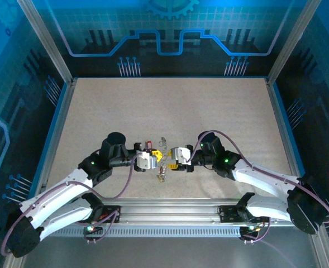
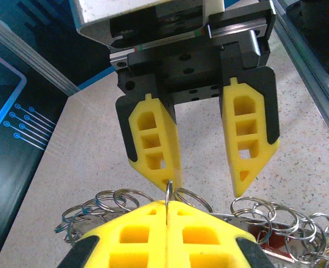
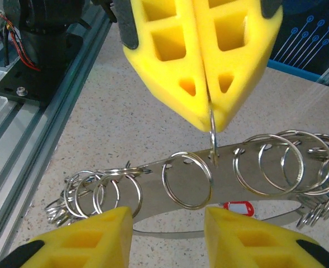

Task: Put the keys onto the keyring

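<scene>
The keyring point(image 3: 170, 170) is a flat silvery band bent into a loop, pierced with holes and hung with several split rings. It lies between the two grippers at the table's near middle point(image 1: 163, 163). My left gripper point(image 2: 168, 207) is shut on one split ring point(image 2: 168, 191) standing on edge; that ring point(image 3: 212, 131) passes through a hole in the band. My right gripper point(image 3: 167, 219) faces it, open, with its fingers either side of another split ring point(image 3: 187, 180) without touching it. A red key tag point(image 3: 239, 207) lies on the table under the band. Key blades are too small to make out.
The aluminium rail point(image 1: 170, 209) with both arm bases runs along the near edge, close in front of the grippers. Blue-printed walls enclose the speckled table point(image 1: 170, 106), which has free room at the back and sides. More split rings bunch at the band's ends point(image 3: 86, 195).
</scene>
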Motion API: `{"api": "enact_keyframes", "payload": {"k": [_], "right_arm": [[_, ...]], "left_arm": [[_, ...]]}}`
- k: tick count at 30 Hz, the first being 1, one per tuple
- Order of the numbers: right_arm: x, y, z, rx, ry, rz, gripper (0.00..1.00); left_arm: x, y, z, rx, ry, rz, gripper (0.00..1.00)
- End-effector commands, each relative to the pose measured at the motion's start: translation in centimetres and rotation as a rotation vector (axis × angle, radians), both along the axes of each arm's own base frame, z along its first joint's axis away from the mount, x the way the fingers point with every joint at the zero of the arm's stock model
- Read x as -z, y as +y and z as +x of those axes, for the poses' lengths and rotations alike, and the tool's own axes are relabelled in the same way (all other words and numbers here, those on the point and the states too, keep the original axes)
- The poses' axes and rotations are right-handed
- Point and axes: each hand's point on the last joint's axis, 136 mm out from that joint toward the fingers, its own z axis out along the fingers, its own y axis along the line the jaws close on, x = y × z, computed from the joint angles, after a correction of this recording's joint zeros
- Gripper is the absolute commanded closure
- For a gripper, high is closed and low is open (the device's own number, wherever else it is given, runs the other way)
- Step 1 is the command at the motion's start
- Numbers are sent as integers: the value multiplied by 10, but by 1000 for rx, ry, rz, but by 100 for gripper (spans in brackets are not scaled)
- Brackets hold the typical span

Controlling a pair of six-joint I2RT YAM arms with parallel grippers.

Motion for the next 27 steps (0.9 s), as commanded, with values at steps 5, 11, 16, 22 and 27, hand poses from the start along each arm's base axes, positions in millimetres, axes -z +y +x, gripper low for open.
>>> {"api": "enact_keyframes", "payload": {"k": [5, 11, 16, 22, 27], "right_arm": [[-22, 7, -6, -69, 5, 70, 72], [-26, 7, -7, -78, -1, 81, 73], [-25, 6, -11, -95, -7, 73, 77], [-24, 3, -26, -159, -39, 58, 75], [-28, 0, -28, -162, -54, 61, 74]], "left_arm": [[-10, -2, -2, 7, -23, -35, 100], [-8, -3, -1, 4, -14, -34, 100], [-8, -2, 0, -5, -12, -34, 100], [-4, -1, 4, -23, 1, -20, 100], [-3, -2, 4, -22, 7, -19, 100]]}}
